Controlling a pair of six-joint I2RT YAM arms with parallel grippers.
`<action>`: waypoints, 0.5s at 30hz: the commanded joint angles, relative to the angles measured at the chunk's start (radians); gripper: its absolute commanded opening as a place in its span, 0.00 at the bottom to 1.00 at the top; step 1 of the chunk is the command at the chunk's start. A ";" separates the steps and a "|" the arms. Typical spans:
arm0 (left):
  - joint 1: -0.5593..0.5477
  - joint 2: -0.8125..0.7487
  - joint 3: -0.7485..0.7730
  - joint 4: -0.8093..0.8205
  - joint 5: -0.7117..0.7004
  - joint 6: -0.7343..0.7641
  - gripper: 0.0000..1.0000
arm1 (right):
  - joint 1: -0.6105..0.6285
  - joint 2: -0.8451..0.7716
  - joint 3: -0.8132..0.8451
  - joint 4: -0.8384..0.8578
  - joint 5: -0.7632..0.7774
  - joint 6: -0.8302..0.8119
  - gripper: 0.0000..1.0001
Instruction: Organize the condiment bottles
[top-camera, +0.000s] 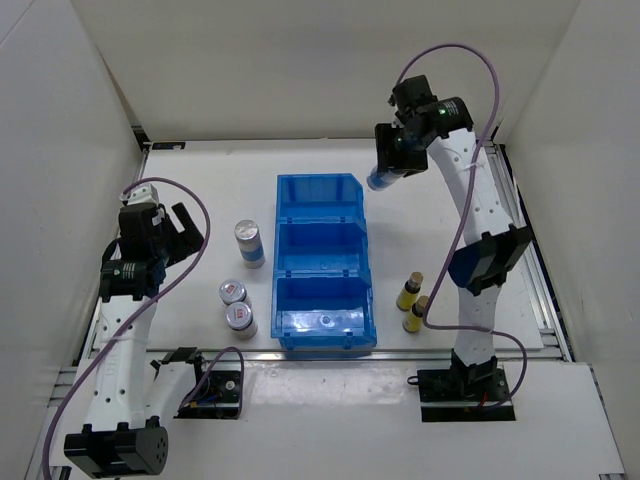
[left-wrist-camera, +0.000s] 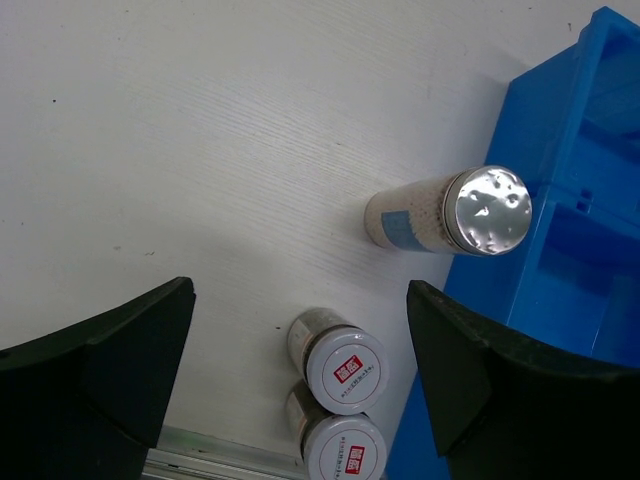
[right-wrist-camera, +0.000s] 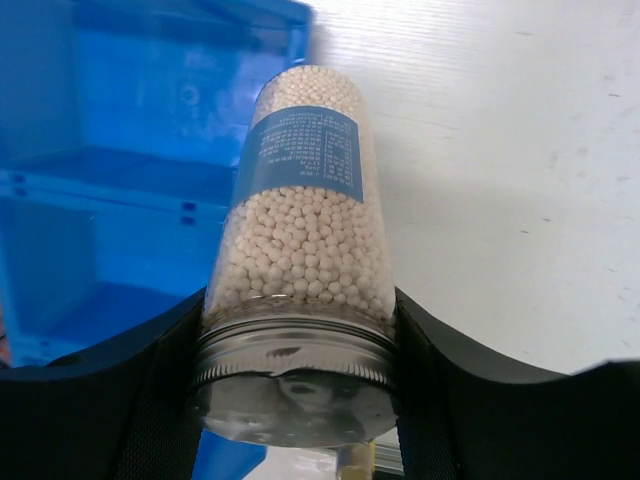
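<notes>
Tall white-and-blue silver-capped bottle (right-wrist-camera: 300, 230), clamped in right gripper (right-wrist-camera: 295, 395), needs centring over blue plastic bin (top-camera: 318, 186) compt. before release.

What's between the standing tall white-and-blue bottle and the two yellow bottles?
Only the blue bin, per the top view: the tall bottle stands left of it, the yellow bottles right.

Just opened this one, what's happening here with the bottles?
The right gripper is closed on the cap end of a tall white-and-blue bottle beside the far right corner of the blue bin. The left gripper hovers open to the left of a second tall bottle and two squat bottles left of the bin. Two yellow bottles stand right of it. No bottle is in the bin yet.
</notes>
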 joint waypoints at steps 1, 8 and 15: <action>-0.002 -0.006 0.001 0.007 0.018 -0.016 1.00 | 0.036 0.088 0.057 -0.016 -0.135 0.005 0.01; -0.002 0.003 0.001 0.007 0.007 -0.026 1.00 | 0.136 0.218 0.083 0.030 -0.135 -0.016 0.01; -0.002 0.003 -0.018 0.016 0.052 -0.036 1.00 | 0.150 0.356 0.115 0.051 -0.116 -0.016 0.05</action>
